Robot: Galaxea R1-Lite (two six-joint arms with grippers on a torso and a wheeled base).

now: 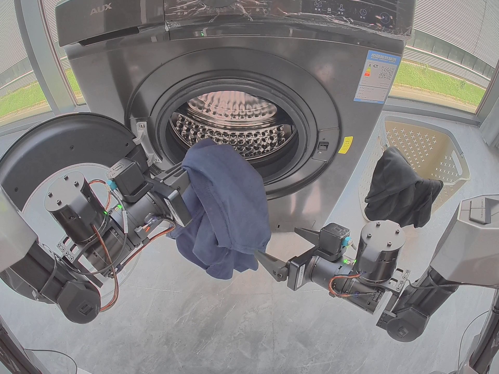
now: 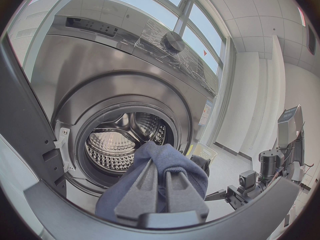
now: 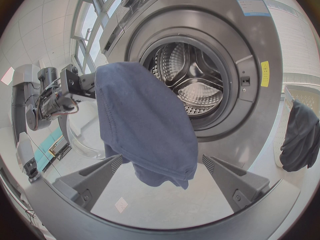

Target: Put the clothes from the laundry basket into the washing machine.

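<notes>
Midair, blue garment (image 1: 228, 203) (left jaws)

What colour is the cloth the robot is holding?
Dark blue cloth; the head view shows it best.

A garment (image 1: 228, 203) hangs before the washing machine (image 1: 332, 79), the laundry basket (image 1: 442, 151) to its right.

A blue garment (image 3: 146, 124) is hanging from the left gripper (image 3: 87, 84) before the washer (image 3: 206, 20), covering the 6 o'clock side of its drum (image 3: 193, 84). The right gripper (image 3: 161, 160) is standing wide open near the hem. A black garment (image 3: 300, 134) is draping over the basket (image 3: 290, 92) at the washer's 4 o'clock.
</notes>
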